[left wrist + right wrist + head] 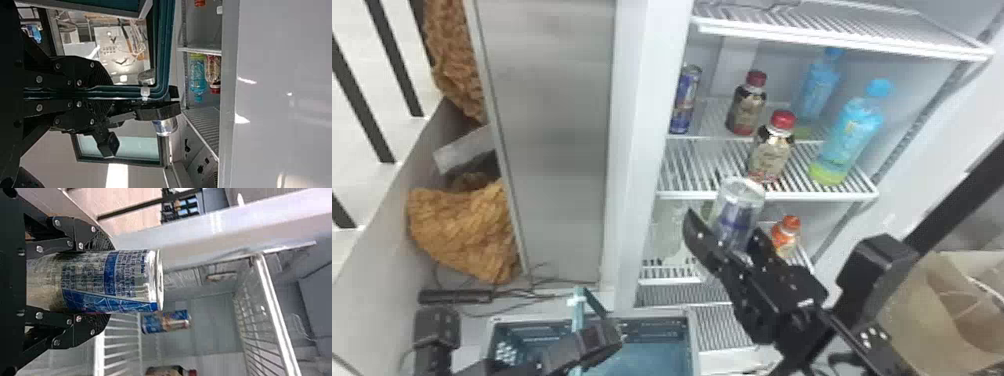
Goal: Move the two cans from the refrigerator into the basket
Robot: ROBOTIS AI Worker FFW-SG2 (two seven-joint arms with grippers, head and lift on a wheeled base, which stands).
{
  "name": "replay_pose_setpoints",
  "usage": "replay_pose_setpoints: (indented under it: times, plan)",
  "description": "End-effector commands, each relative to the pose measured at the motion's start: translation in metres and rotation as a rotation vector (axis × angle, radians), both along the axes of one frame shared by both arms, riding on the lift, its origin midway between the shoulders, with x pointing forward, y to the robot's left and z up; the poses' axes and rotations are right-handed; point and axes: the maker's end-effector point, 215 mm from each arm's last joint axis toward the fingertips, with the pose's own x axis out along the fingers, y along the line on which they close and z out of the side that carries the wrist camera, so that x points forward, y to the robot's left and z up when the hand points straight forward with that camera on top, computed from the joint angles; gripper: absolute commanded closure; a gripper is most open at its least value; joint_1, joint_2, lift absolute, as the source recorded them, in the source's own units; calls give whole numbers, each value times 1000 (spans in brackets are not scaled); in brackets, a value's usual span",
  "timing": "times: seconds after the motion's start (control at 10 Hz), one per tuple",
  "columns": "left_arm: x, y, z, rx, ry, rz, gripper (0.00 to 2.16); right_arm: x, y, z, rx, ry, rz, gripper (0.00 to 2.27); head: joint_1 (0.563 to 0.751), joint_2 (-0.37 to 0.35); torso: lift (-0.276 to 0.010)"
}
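The refrigerator [652, 100] stands open before me, its wire shelves [682, 167] running across the right half of the head view. Low down, to its left, sits the blue-green basket [693, 340], its inner floor in sight. My left gripper [599, 340] is at the basket, its fingers clamped on either side of a blue-green bar of it. In front of the shelves, my right gripper [724, 225] has its two black fingers closed around the sides of a silver-and-blue can [738, 210].

Two blue bottles [852, 132] stand upright at the right of the middle shelf, one in front of the other. Left of them are two red-capped bottles [771, 152], likewise one forward, one back; a smaller orange bottle [784, 240] is on the lower shelf.

Smallest are the cans: mine, top end clear of my fingertips and slightly tilted, and a second can [686, 100], upright at the left end of the middle shelf, toward the back.
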Motion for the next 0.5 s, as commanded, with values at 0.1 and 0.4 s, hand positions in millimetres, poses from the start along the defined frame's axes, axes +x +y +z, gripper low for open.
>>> replay_pose_setpoints:
  times: [0.1, 0.4]
  plan:
    - [1, 2, 1, -3, 0, 5, 1191, -31, 6, -16, 1, 96, 50, 1204, 695, -198, -31]
    - [1, 2, 0, -3, 1, 10, 1191, -65, 14, -49, -15, 228, 133, 1204, 695, -196, -31]
